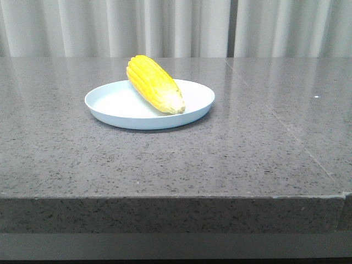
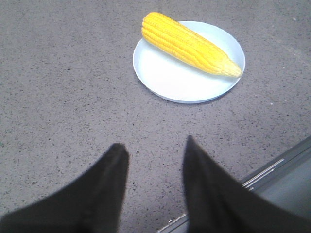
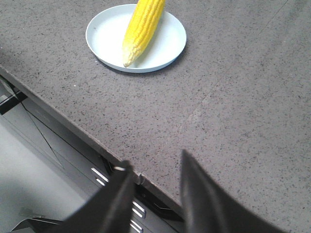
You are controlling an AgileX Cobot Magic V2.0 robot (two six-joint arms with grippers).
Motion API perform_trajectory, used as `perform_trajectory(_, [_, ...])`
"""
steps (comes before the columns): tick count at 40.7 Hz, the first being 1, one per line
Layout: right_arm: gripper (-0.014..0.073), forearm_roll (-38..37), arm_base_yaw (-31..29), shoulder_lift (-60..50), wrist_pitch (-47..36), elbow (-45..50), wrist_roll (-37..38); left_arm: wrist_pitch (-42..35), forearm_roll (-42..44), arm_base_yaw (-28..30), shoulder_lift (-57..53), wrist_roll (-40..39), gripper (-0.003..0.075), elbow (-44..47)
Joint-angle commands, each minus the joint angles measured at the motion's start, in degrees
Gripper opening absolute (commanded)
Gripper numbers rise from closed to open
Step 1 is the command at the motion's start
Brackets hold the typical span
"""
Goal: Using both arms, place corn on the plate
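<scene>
**Corn on the plate, both claws clear**

Both claws hang back near the table's front edge, empty. Seen from its own wrist camera, the left gripper [image 2: 154,150] has its two black fingers spread with bare stone between them; the right gripper [image 3: 154,167] is likewise parted, holding nothing, poised over the lip of the table [image 1: 258,159]. Neither shows in the front view.

Farther out, well apart from both grippers, sits the plate [image 1: 113,102], flat on the grey speckled tabletop. The corn [image 1: 154,83] lies diagonally across it, pale tapered tip toward the near right rim, blunt end raised over the far rim and overhanging slightly.

By my reading the placing is done and what remains is retreat. To finish well, keep both arms away from the plate and move them back without sweeping across the table, since a nudge to the rim could roll the cob off its perch. Beyond the table hangs a pale curtain [image 1: 176,27].
</scene>
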Motion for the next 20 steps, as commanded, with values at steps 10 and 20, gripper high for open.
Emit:
perform_trajectory(10, [-0.0065,-0.46,-0.13,0.37,-4.25,-1.29,-0.49,-3.52,-0.96,-0.32,0.01,-0.66,-0.002,-1.48])
perform_trajectory(20, [-0.0066,-0.46,-0.13,0.37,-4.19,-1.29,-0.45,-3.52,-0.96,-0.32,0.01,-0.66,-0.002,-1.48])
